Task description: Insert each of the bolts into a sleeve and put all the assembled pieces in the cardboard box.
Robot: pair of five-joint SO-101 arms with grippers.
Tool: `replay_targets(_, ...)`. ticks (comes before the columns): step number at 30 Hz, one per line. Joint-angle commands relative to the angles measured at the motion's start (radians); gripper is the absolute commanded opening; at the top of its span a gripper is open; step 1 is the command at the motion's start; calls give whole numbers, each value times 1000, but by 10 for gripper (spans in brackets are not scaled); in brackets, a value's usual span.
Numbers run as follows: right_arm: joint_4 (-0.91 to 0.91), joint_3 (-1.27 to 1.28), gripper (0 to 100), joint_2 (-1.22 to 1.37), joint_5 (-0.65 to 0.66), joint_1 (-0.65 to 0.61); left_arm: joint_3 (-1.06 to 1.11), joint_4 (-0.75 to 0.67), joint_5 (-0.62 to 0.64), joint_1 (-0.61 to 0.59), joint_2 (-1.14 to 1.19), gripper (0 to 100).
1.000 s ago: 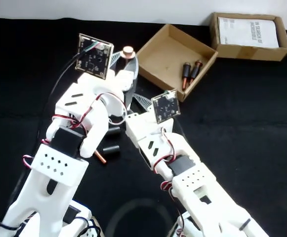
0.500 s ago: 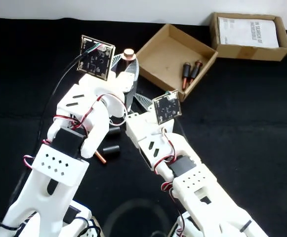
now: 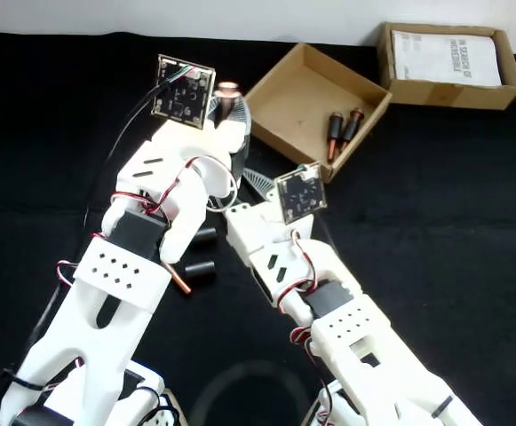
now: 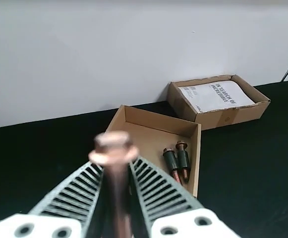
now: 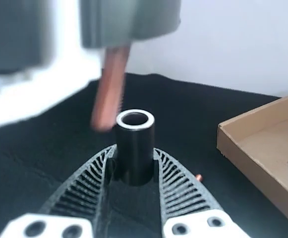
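My left gripper (image 4: 115,167) is shut on a copper bolt (image 4: 112,148), held upright with its head up; from above the bolt's head (image 3: 228,90) shows beside the open cardboard box (image 3: 286,117). My right gripper (image 5: 134,154) is shut on a black sleeve (image 5: 134,144), standing upright with its bore facing up. The bolt's shaft (image 5: 110,91) hangs just beside the sleeve's mouth, its tip about level with the rim, not inside. Two assembled pieces (image 3: 343,130) lie in the cardboard box (image 4: 134,130).
Two loose black sleeves (image 3: 201,269) and a loose copper bolt (image 3: 179,280) lie on the black table under the left arm. A second cardboard box (image 3: 448,62) holding a printed sheet stands at the back right. Both arms crowd the table's middle.
The left arm has shifted slightly right and toward the back with the bolt still gripped, its wrist camera board swinging right. The right arm has held still with the sleeve.
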Motion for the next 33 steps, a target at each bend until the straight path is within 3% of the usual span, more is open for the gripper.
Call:
replay_targets(1,-15,-8,8,-51,0,15,-7,-15,-3,-5,4,9)
replay_targets(11,-15,-8,8,-51,0,15,-16,-18,-3,-2,-1,9)
replay_targets(21,-13,13,8,-42,2,15,-163,-8,-2,-4,-2,9)
replay_targets(25,-13,13,8,-45,2,15,-222,84,8,5,-33,9)
replay_targets(29,-13,5,8,-44,2,15,-239,175,106,24,-51,9)
replay_targets(33,-13,4,8,-44,2,15,-228,189,140,21,-47,9)
